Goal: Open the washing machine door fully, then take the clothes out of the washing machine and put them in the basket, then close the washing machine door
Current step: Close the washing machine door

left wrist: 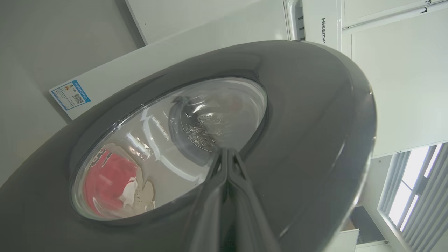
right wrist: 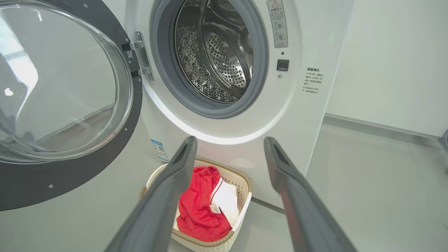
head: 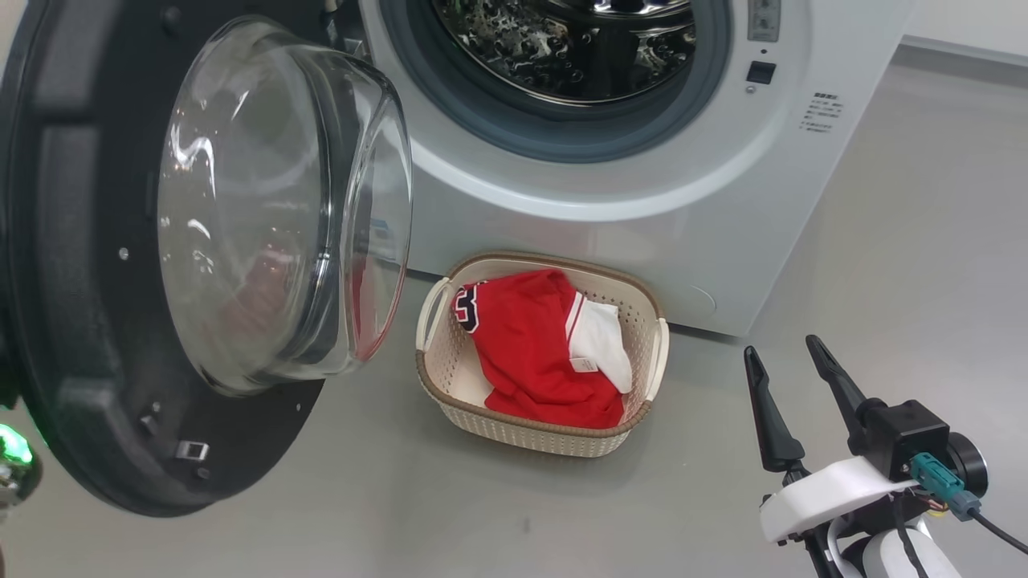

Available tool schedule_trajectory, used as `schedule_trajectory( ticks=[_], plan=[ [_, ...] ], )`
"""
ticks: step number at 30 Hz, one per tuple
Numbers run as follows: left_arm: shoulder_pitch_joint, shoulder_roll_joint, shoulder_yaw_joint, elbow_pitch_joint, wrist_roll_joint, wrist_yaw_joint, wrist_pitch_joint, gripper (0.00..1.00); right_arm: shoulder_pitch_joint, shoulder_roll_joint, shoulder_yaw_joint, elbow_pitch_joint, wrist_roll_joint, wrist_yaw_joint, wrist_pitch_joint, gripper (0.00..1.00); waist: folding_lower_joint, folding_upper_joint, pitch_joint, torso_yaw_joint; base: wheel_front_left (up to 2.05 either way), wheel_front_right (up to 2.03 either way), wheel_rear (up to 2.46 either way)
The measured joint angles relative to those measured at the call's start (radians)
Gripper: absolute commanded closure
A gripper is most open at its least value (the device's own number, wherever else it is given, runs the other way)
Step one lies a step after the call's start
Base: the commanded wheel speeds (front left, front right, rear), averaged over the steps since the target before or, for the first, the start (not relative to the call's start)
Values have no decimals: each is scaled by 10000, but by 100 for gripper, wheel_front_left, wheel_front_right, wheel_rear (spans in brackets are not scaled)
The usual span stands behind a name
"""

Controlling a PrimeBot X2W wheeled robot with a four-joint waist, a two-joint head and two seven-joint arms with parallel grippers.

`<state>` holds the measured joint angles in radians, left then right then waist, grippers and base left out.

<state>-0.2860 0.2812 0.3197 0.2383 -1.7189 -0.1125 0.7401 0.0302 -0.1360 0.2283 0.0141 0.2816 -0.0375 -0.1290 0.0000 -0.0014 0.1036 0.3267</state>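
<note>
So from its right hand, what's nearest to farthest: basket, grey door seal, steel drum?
By the right wrist view:
1. Basket, on the floor just beneath the right hand.
2. Grey door seal, on the machine's front, higher up.
3. Steel drum, recessed behind the seal.

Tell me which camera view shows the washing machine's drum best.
The right wrist view: most of the drum shows, perforated steel, nothing seen lying inside. The head view's top edge cuts it, leaving the lower part. In the left wrist view it is a warped glimpse through the washing machine door.
</note>
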Motion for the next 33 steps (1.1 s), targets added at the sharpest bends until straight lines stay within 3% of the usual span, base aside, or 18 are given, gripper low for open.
schedule_trajectory(
  ticks=[12, 18, 33],
  plan=[
    [825, -399, -407, -989, -142, -44, 585, 100, 17, 127, 199, 138, 6, 12, -102, 0, 0, 0, -270, -825, 0, 0, 0],
    [927, -782, -683, -1383, -142, -44, 612, 100, 19, 171, 305, 159, 8, 56, -146, 0, 0, 0, -291, -1271, 0, 0, 0],
    [1075, -1141, -851, -1783, -136, -61, 667, 100, 12, 169, 499, 263, 4, 186, -127, 0, 0, 0, -343, -2323, 0, 0, 0]
  ],
)
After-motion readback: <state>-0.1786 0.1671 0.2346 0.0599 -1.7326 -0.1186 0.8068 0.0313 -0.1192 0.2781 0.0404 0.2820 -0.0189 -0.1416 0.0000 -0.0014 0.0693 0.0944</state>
